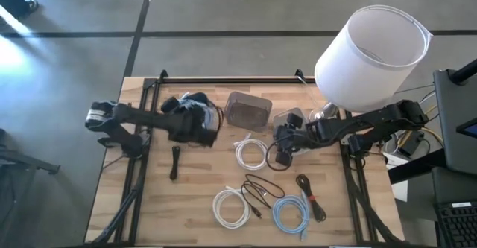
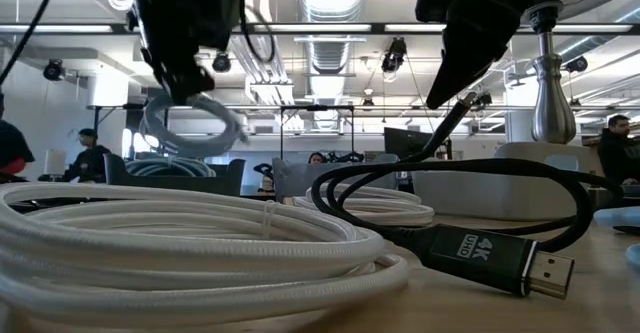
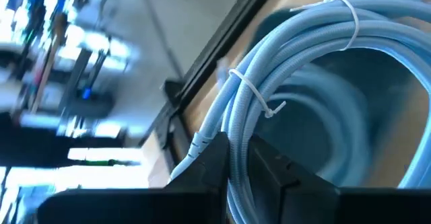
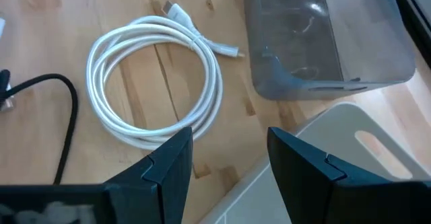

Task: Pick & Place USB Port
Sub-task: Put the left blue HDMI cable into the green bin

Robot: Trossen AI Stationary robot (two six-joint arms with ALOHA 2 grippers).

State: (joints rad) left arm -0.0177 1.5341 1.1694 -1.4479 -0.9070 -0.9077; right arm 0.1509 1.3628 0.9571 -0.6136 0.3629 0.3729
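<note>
The left end effector (image 3: 236, 177) holds the light, floppy blue cable coil (image 3: 316, 69) (tied, so gripping the bundle works); the right end effector (image 4: 225, 160) is part open.

Cable coils (image 1: 257, 194) crowd front; lamp (image 1: 370, 48) blocks right.

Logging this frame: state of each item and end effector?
Left end effector: shut on light blue cable, held off the table.
Right end effector: open, empty, above the table.
Bin: upright, blue cable coil inside.
White cable: coiled, flat on table.
Black cable: loose on table.
</note>
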